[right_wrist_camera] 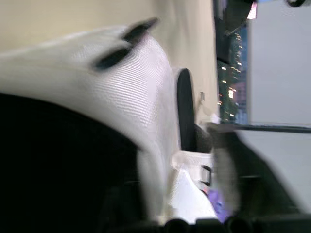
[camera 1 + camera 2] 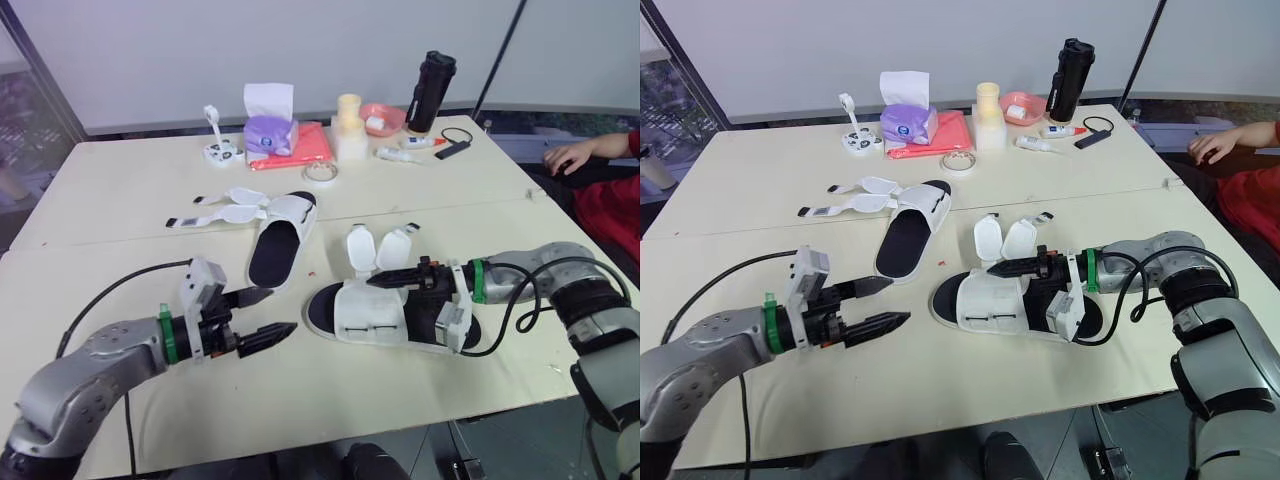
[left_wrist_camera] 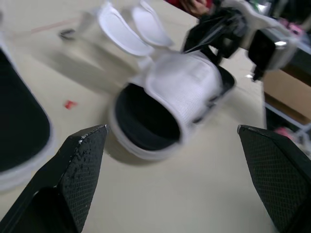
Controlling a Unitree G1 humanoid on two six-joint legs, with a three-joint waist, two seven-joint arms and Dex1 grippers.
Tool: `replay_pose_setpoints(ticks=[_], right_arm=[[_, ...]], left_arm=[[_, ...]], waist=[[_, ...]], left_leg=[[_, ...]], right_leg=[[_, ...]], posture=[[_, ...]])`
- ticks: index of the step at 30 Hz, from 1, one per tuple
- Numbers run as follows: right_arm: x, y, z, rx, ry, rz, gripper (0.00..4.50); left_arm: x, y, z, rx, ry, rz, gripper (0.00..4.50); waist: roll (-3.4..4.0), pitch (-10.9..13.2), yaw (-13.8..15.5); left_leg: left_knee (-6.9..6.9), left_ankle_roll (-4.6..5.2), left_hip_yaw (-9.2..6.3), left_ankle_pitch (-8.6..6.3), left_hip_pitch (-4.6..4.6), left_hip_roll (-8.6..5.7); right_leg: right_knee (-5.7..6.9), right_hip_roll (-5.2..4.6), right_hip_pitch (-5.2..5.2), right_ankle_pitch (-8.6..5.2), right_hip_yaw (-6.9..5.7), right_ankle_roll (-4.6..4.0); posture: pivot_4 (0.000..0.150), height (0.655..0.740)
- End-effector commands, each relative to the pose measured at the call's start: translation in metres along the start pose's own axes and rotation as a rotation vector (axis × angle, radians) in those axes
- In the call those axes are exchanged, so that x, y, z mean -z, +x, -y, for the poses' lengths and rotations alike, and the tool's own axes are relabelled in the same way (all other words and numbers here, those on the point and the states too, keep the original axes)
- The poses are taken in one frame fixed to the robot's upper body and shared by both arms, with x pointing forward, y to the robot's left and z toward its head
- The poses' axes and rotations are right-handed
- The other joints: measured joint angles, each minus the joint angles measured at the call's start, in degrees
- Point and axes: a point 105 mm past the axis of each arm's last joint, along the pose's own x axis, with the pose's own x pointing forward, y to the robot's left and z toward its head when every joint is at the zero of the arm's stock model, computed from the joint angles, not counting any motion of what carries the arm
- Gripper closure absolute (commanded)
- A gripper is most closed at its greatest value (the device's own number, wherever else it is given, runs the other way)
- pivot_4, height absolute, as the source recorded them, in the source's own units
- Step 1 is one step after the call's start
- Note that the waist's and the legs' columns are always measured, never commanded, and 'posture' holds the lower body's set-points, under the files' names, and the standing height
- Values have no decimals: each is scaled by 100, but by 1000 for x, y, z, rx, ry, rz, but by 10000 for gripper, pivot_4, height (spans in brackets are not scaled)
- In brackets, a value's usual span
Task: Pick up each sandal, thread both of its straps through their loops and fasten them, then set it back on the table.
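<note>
Left gripper point(image 2: 282, 310) hangs with fingers point(image 2: 268, 336) wide apart, short of the near sandal point(image 2: 370, 315), so a clumsy grab could just shove it along the bench point(image 2: 120, 190).

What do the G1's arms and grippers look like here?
Both arms, left and right, have silver-grey shells with a green ring at the wrist, a white camera block beside it, and a loose black cable looping along the forearm. The left gripper has black tapered fingers with diamond-textured pads; the right gripper is black too.
</note>
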Motion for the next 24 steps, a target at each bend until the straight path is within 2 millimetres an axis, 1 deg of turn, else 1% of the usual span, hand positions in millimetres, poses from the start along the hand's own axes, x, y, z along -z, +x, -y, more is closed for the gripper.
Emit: replay_pose_setpoints(ticks=[1, 6, 9, 10, 12, 14, 16, 20, 22, 24], right_arm=[[5, -9, 17, 72, -55, -41, 657], [11, -26, 19, 110, -55, -139, 219], [20, -50, 16, 135, -39, -280, 219], [22, -55, 15, 136, -36, -311, 219], [26, -68, 10, 142, -9, -384, 0], [30, -81, 8, 174, 26, -463, 0], [35, -91, 7, 213, 68, -535, 0], [38, -96, 4, 221, 130, -585, 0], [42, -98, 3, 226, 175, -616, 0], [52, -99, 2, 247, 260, -662, 0]], left_arm=[[4, 9, -9, 28, 79, 3, 0], [8, 26, -24, 103, 156, -18, 0], [8, 45, -27, 184, 208, -32, 0], [9, 49, -28, 203, 219, -35, 0], [11, 56, -27, 249, 233, -42, 5589], [13, 64, -25, 290, 239, -46, 13760], [17, 73, -21, 334, 236, -54, 24327], [22, 86, -13, 385, 241, -66, 43982], [24, 94, -8, 397, 247, -69, 43982], [29, 99, -7, 393, 260, -91, 43982]], waist=[[0, -1, 2], [0, -1, 9], [0, -1, 15], [0, -1, 21], [0, -2, 7], [1, -2, -16], [2, -3, -16], [3, -3, -30], [3, -3, -9], [3, -3, -3]], left_leg=[[-2, 1, 0, 1, 1, -6], [-5, 8, -1, 7, -3, -34], [-6, 10, -1, 7, -3, -37], [-5, 13, -4, 9, -6, -41], [-5, 19, -4, 12, -9, -42], [-6, 21, -2, 11, -10, -41], [-8, 24, -5, 10, -10, -41], [-7, 29, -4, 10, -9, -42], [-7, 31, -5, 9, -9, -42], [-5, 35, -5, 7, -10, -42]], right_leg=[[0, -2, 0, 0, 0, 0], [3, -20, 0, 0, -13, 0], [3, -22, 3, 0, -15, 1], [3, -21, 5, 0, -21, 1], [3, -23, 2, 0, -23, 2], [3, -22, 2, 0, -22, 2], [3, -19, 3, 0, -23, 2], [3, -17, 7, 0, -23, 2], [3, -17, 7, 0, -23, 2], [3, -18, 9, 1, -24, 3]], posture=[[1500, 7400], [1500, 7400], [1500, 7400], [1500, 7400], [1500, 7400], [1500, 7400], [1500, 7400], [1500, 7400], [1500, 7400], [1500, 7400]])
